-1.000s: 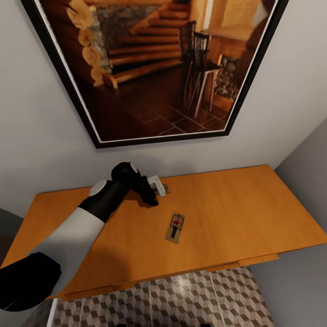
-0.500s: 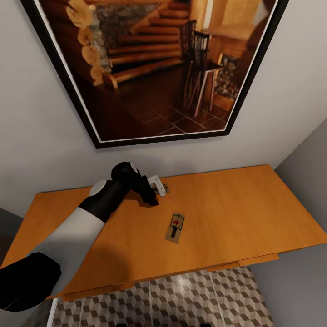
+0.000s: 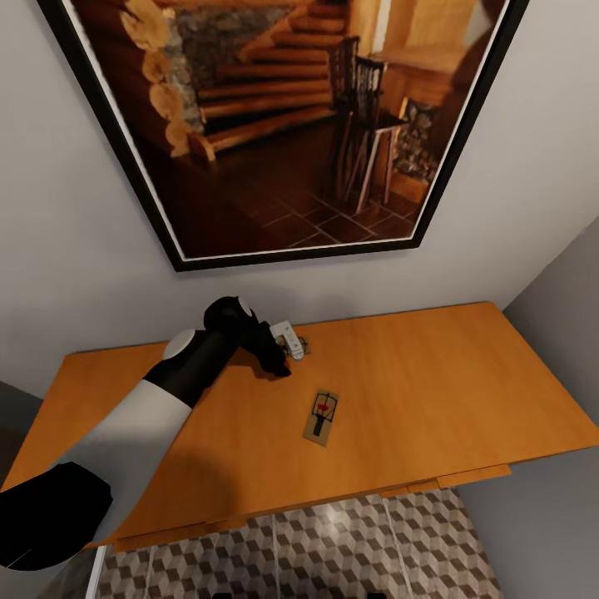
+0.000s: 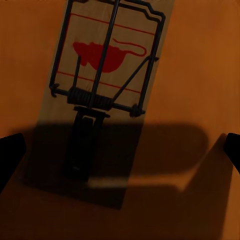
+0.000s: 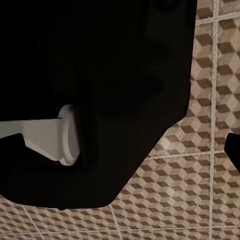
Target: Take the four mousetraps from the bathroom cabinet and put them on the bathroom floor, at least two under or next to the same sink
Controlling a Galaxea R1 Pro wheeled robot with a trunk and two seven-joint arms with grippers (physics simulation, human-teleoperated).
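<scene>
Two mousetraps lie on the orange-brown cabinet (image 3: 433,383) top. One mousetrap (image 3: 322,418) rests free near the middle. The other mousetrap (image 3: 304,346) lies near the wall, mostly hidden under my left gripper (image 3: 288,340). Up close, this mousetrap (image 4: 107,65) shows a red mouse print and a dark wire bar, and my left gripper (image 4: 120,155) hangs open just above it, one dark fingertip (image 4: 10,155) at each side of its shaded end. A strip of bathroom floor (image 3: 333,549) shows below the cabinet's front edge. My right gripper's fingertip (image 5: 234,150) stands wide, over the bathroom floor (image 5: 200,190).
A large black-framed picture (image 3: 274,125) hangs on the white wall above the cabinet. A grey wall (image 3: 557,299) closes in at the right end of the cabinet. A dark part of the robot's body (image 5: 100,75) with a white piece blocks much of the right wrist view.
</scene>
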